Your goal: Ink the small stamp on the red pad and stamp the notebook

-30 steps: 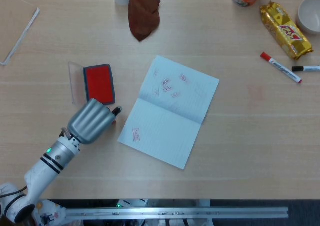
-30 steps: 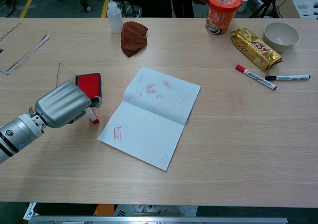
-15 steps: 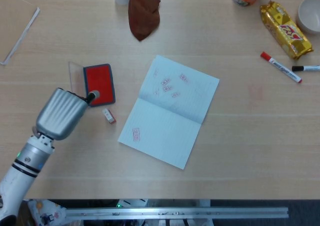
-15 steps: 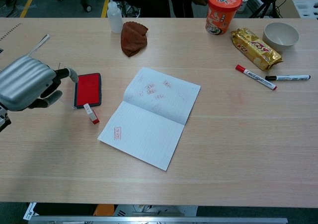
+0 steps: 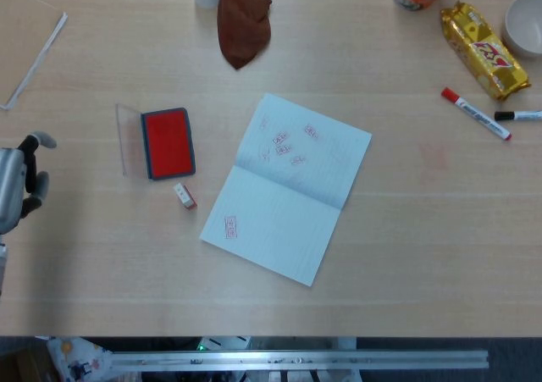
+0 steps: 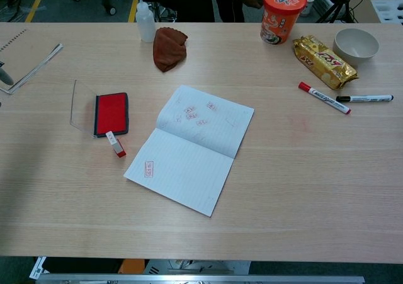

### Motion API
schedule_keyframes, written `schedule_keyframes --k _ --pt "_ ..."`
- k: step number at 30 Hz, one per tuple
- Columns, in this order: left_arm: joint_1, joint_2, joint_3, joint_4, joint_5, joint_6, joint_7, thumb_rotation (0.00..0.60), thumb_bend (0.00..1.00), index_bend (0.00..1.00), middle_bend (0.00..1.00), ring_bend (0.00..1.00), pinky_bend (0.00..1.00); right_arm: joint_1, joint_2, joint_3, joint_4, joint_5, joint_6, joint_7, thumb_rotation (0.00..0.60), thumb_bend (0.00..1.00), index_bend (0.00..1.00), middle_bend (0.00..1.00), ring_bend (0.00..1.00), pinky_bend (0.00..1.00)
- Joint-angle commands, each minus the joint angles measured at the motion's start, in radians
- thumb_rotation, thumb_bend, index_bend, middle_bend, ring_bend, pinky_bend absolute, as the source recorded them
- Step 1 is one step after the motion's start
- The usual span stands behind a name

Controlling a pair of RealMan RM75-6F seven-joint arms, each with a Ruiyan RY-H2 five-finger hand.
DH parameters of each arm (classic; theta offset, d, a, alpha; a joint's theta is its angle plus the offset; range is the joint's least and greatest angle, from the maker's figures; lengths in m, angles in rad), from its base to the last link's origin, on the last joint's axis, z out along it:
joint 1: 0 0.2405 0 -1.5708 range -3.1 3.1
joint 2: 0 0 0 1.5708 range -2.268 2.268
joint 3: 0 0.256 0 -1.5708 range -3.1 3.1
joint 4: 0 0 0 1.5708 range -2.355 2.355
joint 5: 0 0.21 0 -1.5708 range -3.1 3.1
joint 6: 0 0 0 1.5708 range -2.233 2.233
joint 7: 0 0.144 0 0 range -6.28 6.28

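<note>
pale wood-grain table (image 5: 423, 229) fills both views, with chair bases and a dark floor behind its far edge in the chest view. taking the red pad (image 5: 168, 141) as landmark: far to its left, at the frame edge of the head view, the left hand (image 5: 19, 185) hangs with its fingers loosely apart and nothing in them; the right hand shows in neither view. the pad lies open in a dark tray, its clear lid (image 5: 129, 139) folded out on its left side. just beside the pad's near right corner lies the small stamp (image 5: 185, 196), a little white block with a red end, on its side and touching nothing else. right of the pad the notebook (image 5: 288, 185) lies open, bearing several small red stamp marks on the far page and one on the near page; their text is too small to read. far to the right, a gold snack packet (image 5: 483, 48) carries a red and white logo i cannot read.
</note>
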Motion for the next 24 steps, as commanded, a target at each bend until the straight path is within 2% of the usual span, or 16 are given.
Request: schedule_keyframes --k 1,6,12,24 --pt "0.034 0.003 0.016 0.006 0.009 0.035 -0.017 0.600 0.38 0.38 0.69 0.68 1.00 0.003 -0.024 -0.011 0.027 -0.034 0.015 0.015 0.600 0.37 0.31 0.40 0.31 0.41" --pt "0.082 0.000 0.032 0.009 0.054 0.105 -0.026 0.600 0.38 0.38 0.69 0.68 1.00 0.010 -0.045 -0.027 0.054 -0.084 0.027 0.033 0.600 0.37 0.31 0.41 0.32 0.41" --pt "0.110 0.001 0.037 0.005 0.096 0.145 -0.041 0.600 0.38 0.39 0.70 0.68 1.00 0.007 -0.052 -0.032 0.057 -0.080 0.029 0.038 0.600 0.37 0.31 0.41 0.32 0.41" --pt "0.128 -0.009 0.026 0.007 0.107 0.144 -0.045 0.600 0.38 0.40 0.70 0.68 1.00 0.010 -0.053 -0.037 0.056 -0.075 0.020 0.043 0.600 0.37 0.31 0.41 0.32 0.41"
